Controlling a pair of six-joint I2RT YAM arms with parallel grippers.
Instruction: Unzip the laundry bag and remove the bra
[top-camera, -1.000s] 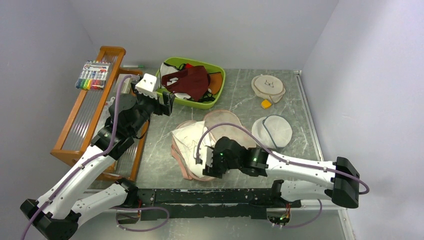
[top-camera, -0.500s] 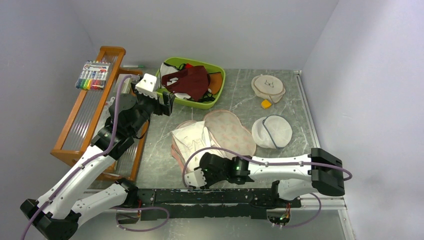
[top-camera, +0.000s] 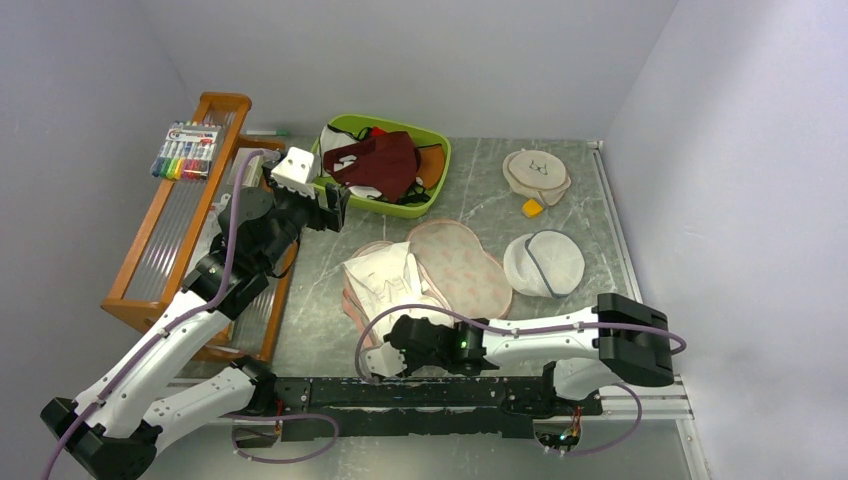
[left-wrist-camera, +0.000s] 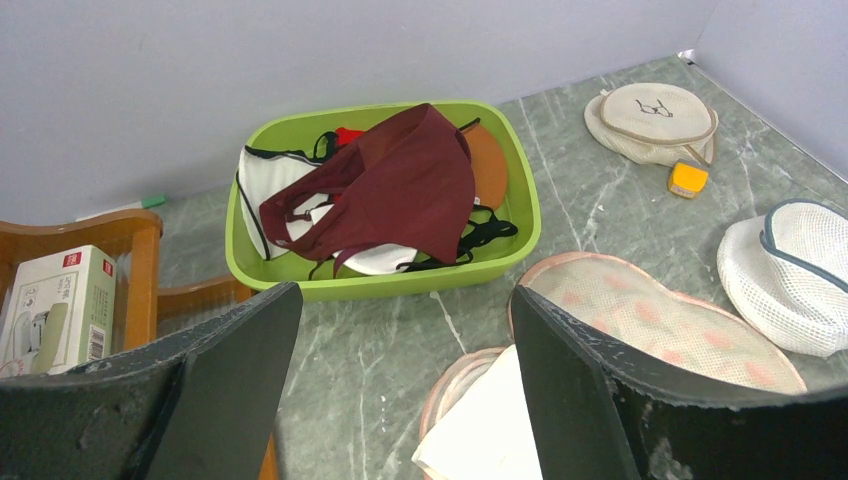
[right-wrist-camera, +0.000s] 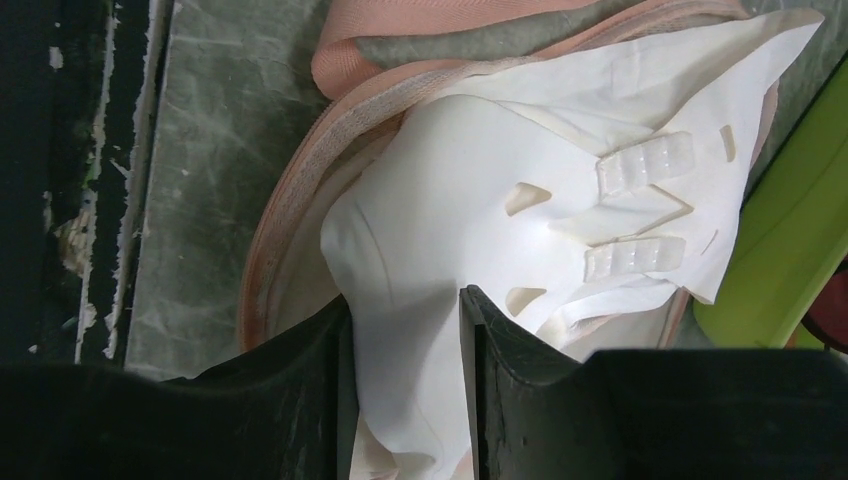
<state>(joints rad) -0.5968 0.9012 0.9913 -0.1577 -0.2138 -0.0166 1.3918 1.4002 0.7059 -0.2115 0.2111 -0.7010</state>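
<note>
The laundry bag (top-camera: 462, 268) lies unzipped in the middle of the table, its printed flap thrown open to the right and its pink edging (right-wrist-camera: 300, 190) showing. The white bra (top-camera: 383, 282) rests on the bag's left half, straps and clasps up. My right gripper (top-camera: 385, 360) is low at the bag's near edge. In the right wrist view the right gripper (right-wrist-camera: 405, 300) is closing on a fold of the bra (right-wrist-camera: 480, 190). My left gripper (top-camera: 335, 208) hangs open above the table, apart from the bag (left-wrist-camera: 650, 320) and the bra (left-wrist-camera: 500, 420); nothing sits in the left gripper (left-wrist-camera: 405, 300).
A green tray (top-camera: 441, 150) at the back holds a maroon garment (top-camera: 382, 160) and other clothes. A round white mesh bag (top-camera: 545, 262), a cream disc (top-camera: 537, 172) and a small orange piece (top-camera: 532, 208) lie on the right. A wooden rack (top-camera: 165, 240) with markers (top-camera: 186, 150) stands left.
My right arm has moved down toward the table, and its jaws are closing on the bra. The left arm has not moved.
</note>
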